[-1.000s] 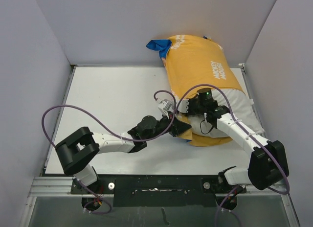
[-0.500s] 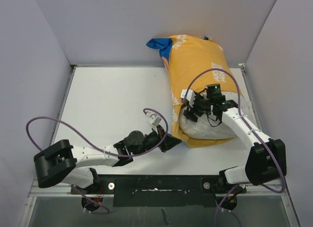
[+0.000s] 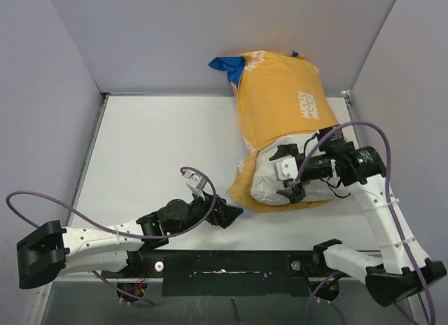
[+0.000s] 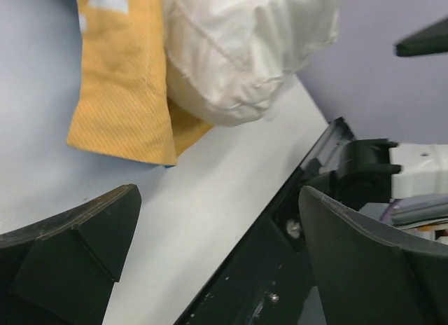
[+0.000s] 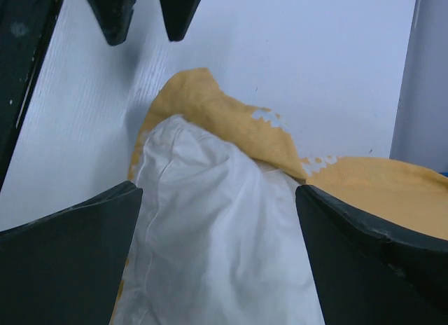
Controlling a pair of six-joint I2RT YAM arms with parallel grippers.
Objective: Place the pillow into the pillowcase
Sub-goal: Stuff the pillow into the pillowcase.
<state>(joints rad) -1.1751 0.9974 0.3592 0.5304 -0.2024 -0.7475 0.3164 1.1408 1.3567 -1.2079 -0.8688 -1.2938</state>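
Observation:
The pillowcase point(image 3: 280, 101) lies mustard-yellow side up at the back right, with a blue corner showing at its far end. The white pillow point(image 3: 269, 186) is mostly inside it; its near end bulges out of the case's mouth. My right gripper point(image 3: 285, 174) hangs open just above that bare end, and its wrist view shows the pillow point(image 5: 217, 241) between its fingers and the yellow pillowcase point(image 5: 231, 125) beyond. My left gripper point(image 3: 231, 214) is open and empty, low near the table's front edge, left of the case's near corner point(image 4: 122, 94) and the pillow point(image 4: 238, 52).
A black rail point(image 3: 231, 258) runs along the table's near edge, just nearer than the left gripper point(image 4: 220, 258). Grey walls point(image 3: 175, 38) close in the back and both sides. Purple cables point(image 3: 105, 230) loop over both arms. White table point(image 3: 161, 150) lies bare to the left.
Both grippers have opened. The left one let go of the pillowcase's near edge and drew back toward the front rail. The right arm swung out to the right and now points left over the pillow's end.

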